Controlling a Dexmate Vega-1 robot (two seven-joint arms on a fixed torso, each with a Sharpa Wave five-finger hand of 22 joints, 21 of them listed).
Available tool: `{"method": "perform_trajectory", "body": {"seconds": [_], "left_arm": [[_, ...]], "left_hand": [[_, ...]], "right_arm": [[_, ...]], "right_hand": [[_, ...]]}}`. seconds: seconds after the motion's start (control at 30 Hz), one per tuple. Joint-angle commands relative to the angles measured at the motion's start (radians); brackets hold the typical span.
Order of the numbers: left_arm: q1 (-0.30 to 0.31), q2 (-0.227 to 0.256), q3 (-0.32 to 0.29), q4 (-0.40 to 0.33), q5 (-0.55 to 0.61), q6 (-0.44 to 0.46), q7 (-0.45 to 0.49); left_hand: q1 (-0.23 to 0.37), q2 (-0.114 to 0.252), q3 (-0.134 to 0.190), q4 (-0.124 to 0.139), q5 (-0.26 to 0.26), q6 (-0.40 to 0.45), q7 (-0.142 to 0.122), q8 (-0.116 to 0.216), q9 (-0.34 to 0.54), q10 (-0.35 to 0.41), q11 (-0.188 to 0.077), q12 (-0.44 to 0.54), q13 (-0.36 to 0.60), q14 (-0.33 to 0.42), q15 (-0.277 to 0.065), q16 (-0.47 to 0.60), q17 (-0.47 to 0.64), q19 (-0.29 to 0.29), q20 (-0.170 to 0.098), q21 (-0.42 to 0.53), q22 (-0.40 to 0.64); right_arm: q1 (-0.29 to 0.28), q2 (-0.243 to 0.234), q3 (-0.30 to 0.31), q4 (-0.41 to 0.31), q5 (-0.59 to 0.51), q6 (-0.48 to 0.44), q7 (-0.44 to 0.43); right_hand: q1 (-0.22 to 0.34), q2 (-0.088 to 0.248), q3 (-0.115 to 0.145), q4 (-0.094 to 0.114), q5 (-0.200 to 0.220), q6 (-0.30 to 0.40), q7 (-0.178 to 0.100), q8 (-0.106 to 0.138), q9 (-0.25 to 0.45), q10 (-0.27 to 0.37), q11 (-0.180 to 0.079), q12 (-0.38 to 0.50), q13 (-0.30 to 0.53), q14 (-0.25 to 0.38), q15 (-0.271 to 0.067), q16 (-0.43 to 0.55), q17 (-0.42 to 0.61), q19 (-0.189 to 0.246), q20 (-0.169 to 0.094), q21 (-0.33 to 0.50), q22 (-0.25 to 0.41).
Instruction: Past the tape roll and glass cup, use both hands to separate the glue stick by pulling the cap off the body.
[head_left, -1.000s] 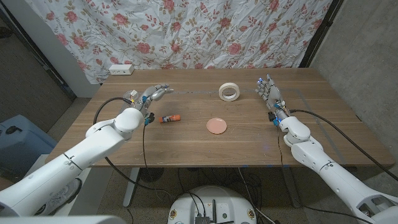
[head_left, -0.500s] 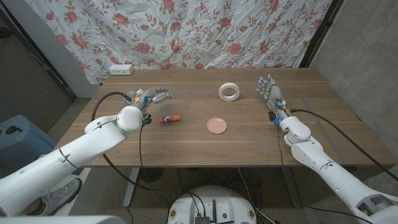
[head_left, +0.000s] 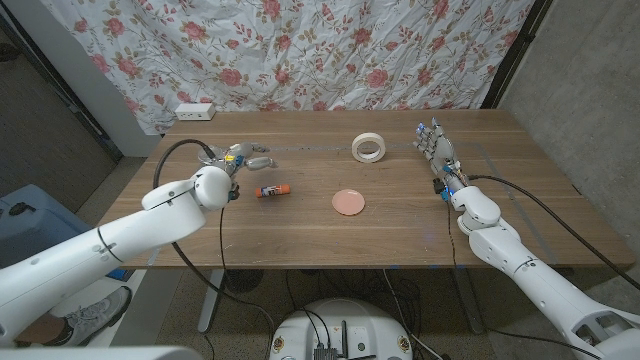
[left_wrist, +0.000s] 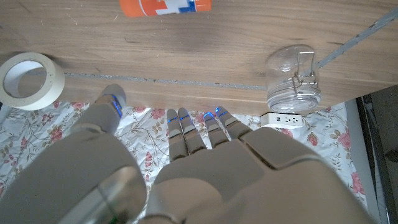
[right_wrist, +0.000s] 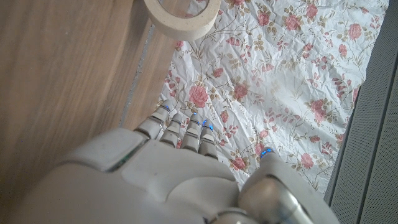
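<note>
My left hand hovered over the far left part of the counter, fingers stretched out and a little apart, with nothing in it. The glue stick lay on its side just beside that hand, toward the counter's middle and a little nearer to me, not touching it. From my left wrist I saw its orange body with a white and blue label; the writing was too small and cut off to read. The glass cup, clear and with a handle, stood close by my left wrist, and past it a white power strip lay at the counter's far edge.

My right hand stood near the right side, fingers straight, slightly spread and pointing away from me, holding nothing. The tape roll lay flat just to the inner side of that hand, apart from it. A pink round dish sat between my two hands, closer to me than the tape roll. A flowered cloth hung behind the counter.
</note>
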Motion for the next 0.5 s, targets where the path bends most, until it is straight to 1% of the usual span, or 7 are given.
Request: {"method": "perform_trajectory", "body": {"seconds": [0.03,0.17,0.27,0.37,0.5], "left_arm": [[-0.118,0.067,0.143,-0.025,0.169,0.061,-0.186],[-0.143,0.062,0.176,-0.022,0.231,0.079,-0.241],[-0.173,0.059,0.217,-0.019,0.296,0.093,-0.299],[-0.182,0.049,0.236,-0.014,0.344,0.106,-0.328],[-0.22,0.035,0.296,-0.001,0.448,0.121,-0.405]], "left_hand": [[0.024,-0.005,-0.003,0.0,-0.004,0.004,-0.016,-0.001,0.003,0.007,-0.012,-0.004,0.002,-0.01,-0.044,-0.003,0.002,-0.007,-0.052,-0.002,0.001],[0.038,-0.013,-0.005,0.001,-0.006,0.001,-0.022,-0.003,0.004,0.001,-0.008,-0.008,0.002,-0.012,-0.041,-0.003,0.002,-0.01,-0.049,-0.002,0.001],[0.043,-0.015,-0.006,0.001,-0.006,0.003,-0.023,-0.002,0.004,0.002,-0.009,-0.008,0.003,-0.013,-0.041,-0.003,0.002,-0.011,-0.047,-0.002,0.001],[0.049,-0.018,-0.007,0.001,-0.007,0.003,-0.025,-0.002,0.004,0.002,-0.01,-0.009,0.003,-0.014,-0.043,-0.003,0.002,-0.014,-0.046,-0.002,0.001],[0.059,-0.022,-0.009,0.002,-0.007,-0.003,-0.021,-0.005,0.004,0.004,-0.012,-0.009,0.003,-0.015,-0.043,-0.002,0.002,-0.015,-0.044,-0.002,0.001]], "right_arm": [[0.009,0.009,-0.007,0.01,-0.007,0.005,-0.002],[0.008,0.012,-0.009,0.008,-0.01,0.004,-0.006],[0.007,0.013,-0.009,0.008,-0.01,0.005,-0.009],[0.006,0.013,-0.008,0.007,-0.013,0.006,-0.014],[0.005,0.014,-0.007,0.009,-0.007,0.008,-0.01]], "right_hand": [[0.007,0.007,0.004,-0.003,0.001,0.005,-0.002,0.007,0.002,0.009,-0.003,0.006,0.003,0.007,0.0,0.004,-0.001,0.007,-0.005,0.004,0.002],[0.008,0.008,0.005,-0.004,0.0,0.005,-0.002,0.007,0.002,0.008,-0.003,0.006,0.003,0.007,0.003,0.004,-0.003,0.007,-0.004,0.004,0.002],[0.008,0.009,0.006,-0.005,0.0,0.005,-0.003,0.006,0.002,0.008,-0.002,0.005,0.003,0.006,0.002,0.004,-0.005,0.007,-0.004,0.004,0.002],[0.008,0.009,0.006,-0.006,-0.001,0.006,-0.005,0.007,0.002,0.007,-0.002,0.005,0.003,0.006,-0.001,0.005,-0.006,0.007,-0.004,0.004,0.002],[0.008,0.009,0.007,-0.007,-0.001,0.011,-0.01,0.008,0.002,0.008,-0.003,0.005,0.003,0.006,-0.002,0.005,-0.008,0.007,-0.004,0.004,0.002]]}}
